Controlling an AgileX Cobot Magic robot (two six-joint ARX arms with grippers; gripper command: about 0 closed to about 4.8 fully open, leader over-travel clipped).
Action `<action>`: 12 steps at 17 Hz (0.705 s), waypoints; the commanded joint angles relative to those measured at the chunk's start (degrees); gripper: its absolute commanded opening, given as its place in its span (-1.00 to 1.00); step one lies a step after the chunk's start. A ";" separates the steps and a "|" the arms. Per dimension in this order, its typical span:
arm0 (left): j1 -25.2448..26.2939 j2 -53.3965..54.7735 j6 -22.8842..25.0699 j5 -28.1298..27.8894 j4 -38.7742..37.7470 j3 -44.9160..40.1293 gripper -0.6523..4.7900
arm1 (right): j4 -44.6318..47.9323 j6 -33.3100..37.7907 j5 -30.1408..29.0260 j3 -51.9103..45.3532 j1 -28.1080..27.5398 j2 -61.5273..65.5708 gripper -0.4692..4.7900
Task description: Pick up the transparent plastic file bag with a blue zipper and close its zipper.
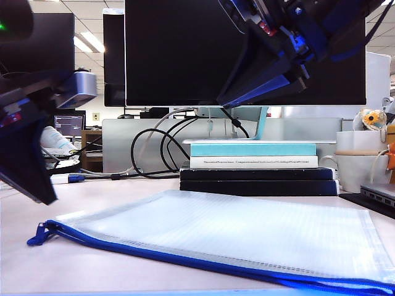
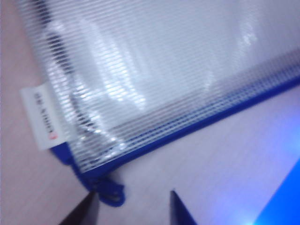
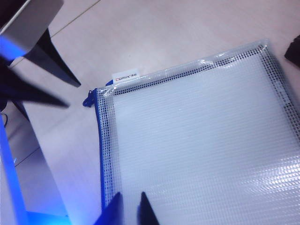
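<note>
The left gripper (image 2: 133,206), fingers spread, hangs just beside the zipper (image 2: 187,129) pull end (left corner of the flat-lying file bag (image 1: 228,225)); the right gripper (image 3: 129,208), nearly pinched together, hovers over the zipper's near edge.

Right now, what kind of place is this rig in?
Looks like an office desk: big monitor, stacked books, mug, ceiling strip lights. A file bag lies in front.

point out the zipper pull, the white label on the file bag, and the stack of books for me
zipper pull (image 2: 111,193), left wrist view, on the blue cord loop at the bag's corner.
label (image 2: 43,117), left wrist view, middle of the white tab.
stack of books (image 1: 259,174), exterior view, on the upper black book's spine.
</note>
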 commanded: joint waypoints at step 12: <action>-4.20 11.21 1.84 -1.66 -17.18 18.95 -0.78 | -1.29 -1.09 0.72 0.13 0.02 -0.02 -0.11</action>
